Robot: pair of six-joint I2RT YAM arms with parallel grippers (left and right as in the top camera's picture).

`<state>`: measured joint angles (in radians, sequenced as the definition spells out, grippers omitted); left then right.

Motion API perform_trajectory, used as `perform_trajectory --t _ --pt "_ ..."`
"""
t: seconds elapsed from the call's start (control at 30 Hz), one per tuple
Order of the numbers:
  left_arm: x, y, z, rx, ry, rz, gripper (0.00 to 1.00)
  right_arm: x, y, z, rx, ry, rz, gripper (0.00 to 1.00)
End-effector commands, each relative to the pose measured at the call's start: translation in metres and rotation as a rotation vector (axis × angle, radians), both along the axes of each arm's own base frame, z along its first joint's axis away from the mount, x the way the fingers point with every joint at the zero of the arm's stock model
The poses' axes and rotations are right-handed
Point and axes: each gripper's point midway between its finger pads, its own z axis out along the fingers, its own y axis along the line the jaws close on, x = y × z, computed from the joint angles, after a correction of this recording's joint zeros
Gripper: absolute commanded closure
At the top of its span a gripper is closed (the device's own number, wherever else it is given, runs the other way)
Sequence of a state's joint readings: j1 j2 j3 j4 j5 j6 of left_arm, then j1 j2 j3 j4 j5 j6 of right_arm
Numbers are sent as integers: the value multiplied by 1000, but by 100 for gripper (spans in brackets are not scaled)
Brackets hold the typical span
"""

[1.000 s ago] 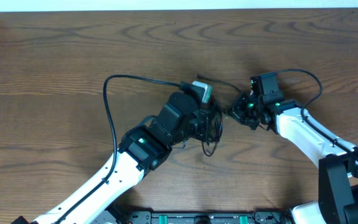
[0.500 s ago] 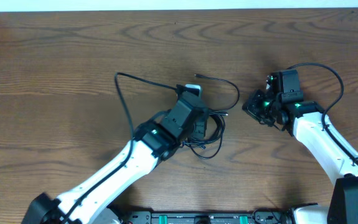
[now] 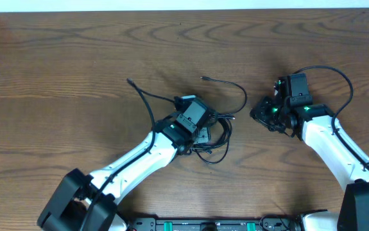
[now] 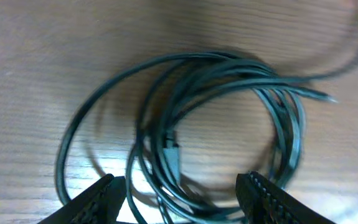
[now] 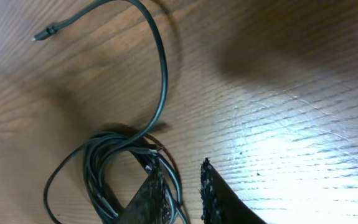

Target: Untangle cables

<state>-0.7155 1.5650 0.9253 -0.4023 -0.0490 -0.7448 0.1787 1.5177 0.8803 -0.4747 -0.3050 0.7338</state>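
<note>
Black cables (image 3: 217, 138) lie in one loose coil on the wood surface (image 3: 75, 64), several loops stacked.

L claw (image 4: 182, 196) hangs directly over the coil. Its fingers (image 4: 104, 193) are spread wide w/ nothing btwn them. The loops show in the gap below, apart from both pads. A small plug (image 4: 171, 146) lies inside the coil.

One cord leaves the coil's right side, arcs up and back over it, and ends in a plug tip (image 3: 203, 77) above the coil. The L arm's own cable runs out to the coil's upper left and bends back to the arm.

R claw (image 5: 180, 174) sits just right of the coil, not touching it, pointed toward it. Its fingers are nearly together w/ only a narrow slit. A strand shows in that slit. It prob. lies on the surface beyond the tips and isn't pinched, but the wrist view is too blurred to be sure.
</note>
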Motion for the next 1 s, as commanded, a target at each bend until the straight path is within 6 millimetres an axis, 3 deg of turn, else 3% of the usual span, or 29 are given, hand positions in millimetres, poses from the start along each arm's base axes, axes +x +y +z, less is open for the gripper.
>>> perform_trajectory --t 0.0,0.17,0.23,0.33,0.73,0.8,0.87,0.97 --pt "5 12 -13 -20 46 202 37 -1 -2 0 -23 -8 12 81" --pt "3 14 -31 -23 97 293 39 -3 -3 -2 -30 0 10 81" --pt "-1 13 -39 -30 128 328 53 -3 -4 -2 -38 3 6 81" --pt "-4 15 -49 -40 169 412 60 -6 -8 -5 -59 16 -2 81" --pt "-7 21 -56 -37 183 505 61 -8 -12 -7 -83 20 5 79" --pt "-8 22 -59 -30 189 506 71 -8 -12 -7 -83 20 5 79" --pt "-10 24 -63 -22 200 519 88 -8 -12 -7 -85 19 4 78" --pt "-19 32 -66 -5 234 586 92 -7 -14 -7 -101 16 5 77"
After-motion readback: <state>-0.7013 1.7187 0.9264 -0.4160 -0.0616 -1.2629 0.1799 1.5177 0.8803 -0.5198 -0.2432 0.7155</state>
